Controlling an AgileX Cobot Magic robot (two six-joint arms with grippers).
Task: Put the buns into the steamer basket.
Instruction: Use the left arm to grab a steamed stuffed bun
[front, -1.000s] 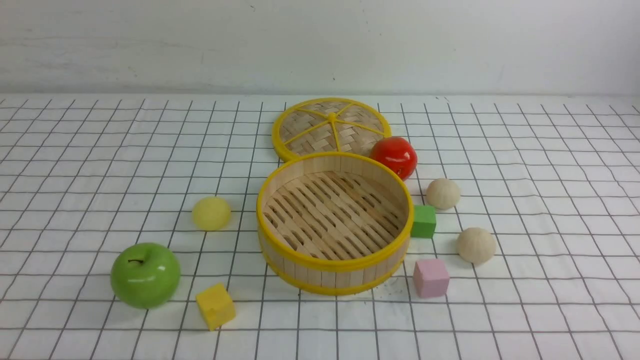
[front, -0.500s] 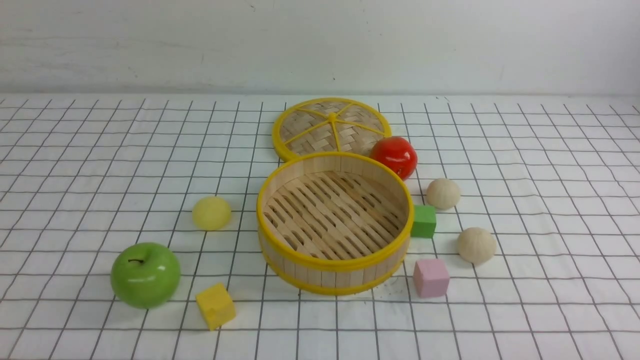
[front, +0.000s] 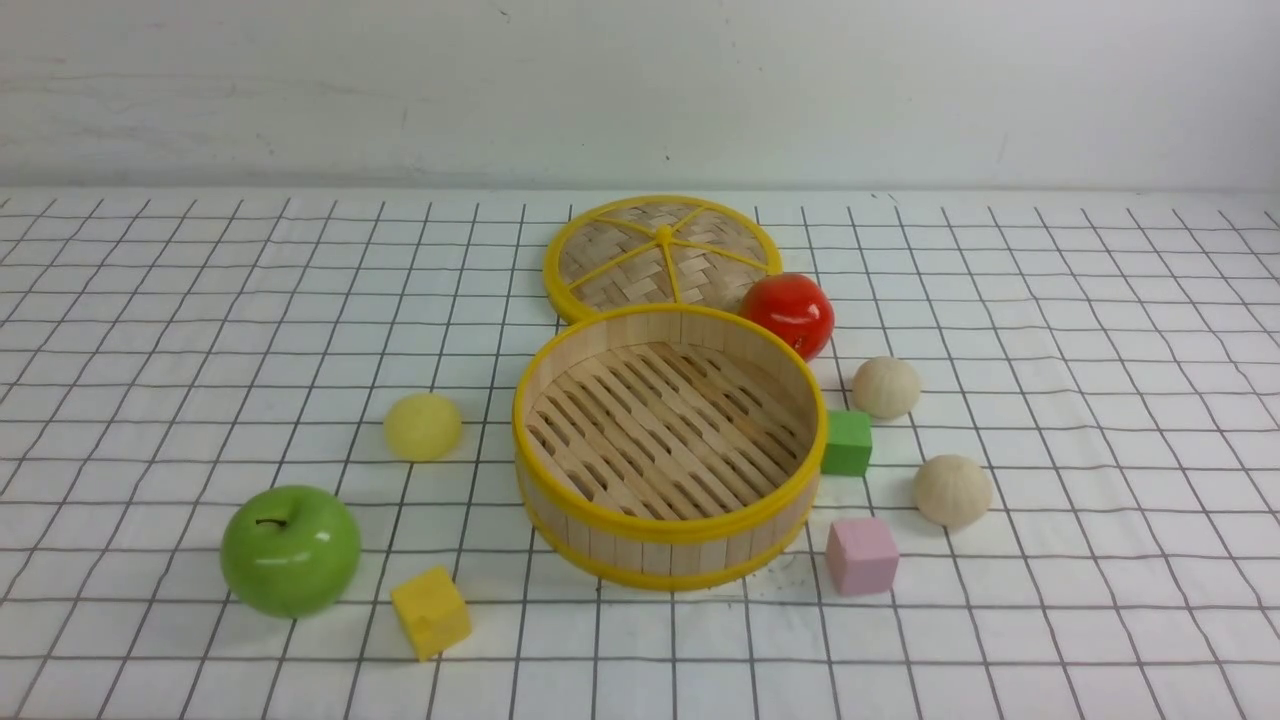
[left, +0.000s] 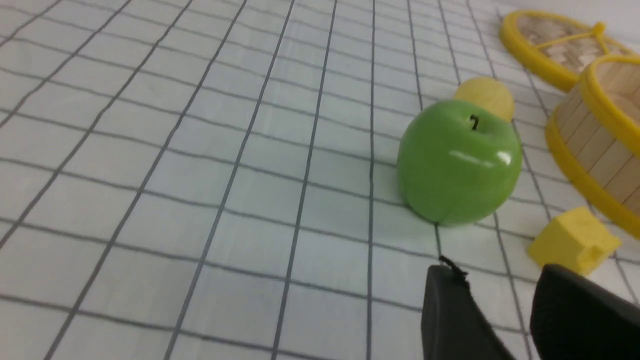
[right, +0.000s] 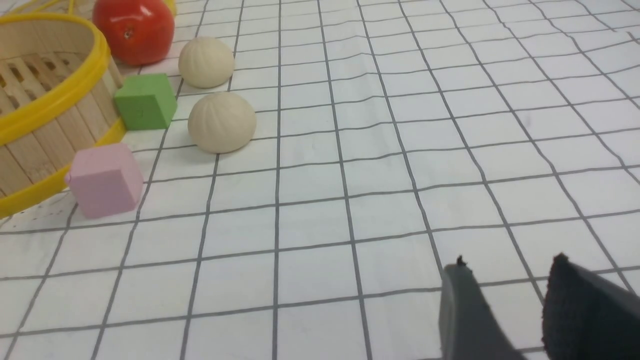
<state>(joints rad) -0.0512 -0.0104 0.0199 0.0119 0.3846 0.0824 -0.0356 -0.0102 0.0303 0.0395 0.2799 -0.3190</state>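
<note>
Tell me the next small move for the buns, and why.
Probably reach the right gripper toward the nearer cream bun: its jaws stand open and empty, that bun lies free near the pink cube, and the steamer basket holds nothing yet.

Buns: three lay out, the pale yellow bun (front: 423, 426) at 9 o'clock of the steamer basket (front: 668, 526), the farther cream bun (front: 885, 387) at 2 o'clock, the nearer cream bun (front: 951, 490) at 4 o'clock.
Apples: two, the red apple (front: 788, 315) at 1 o'clock, the green apple (front: 290, 550) at 8 o'clock.
Cubes: three, the green cube (front: 846, 442) at 3 o'clock, the pink cube (front: 861, 556) at 5 o'clock, the yellow cube (front: 431, 612) at 7 o'clock.
Steamer baskets: one.
Lids: one, the woven lid (front: 660, 255), which sat at 12 o'clock.
</note>
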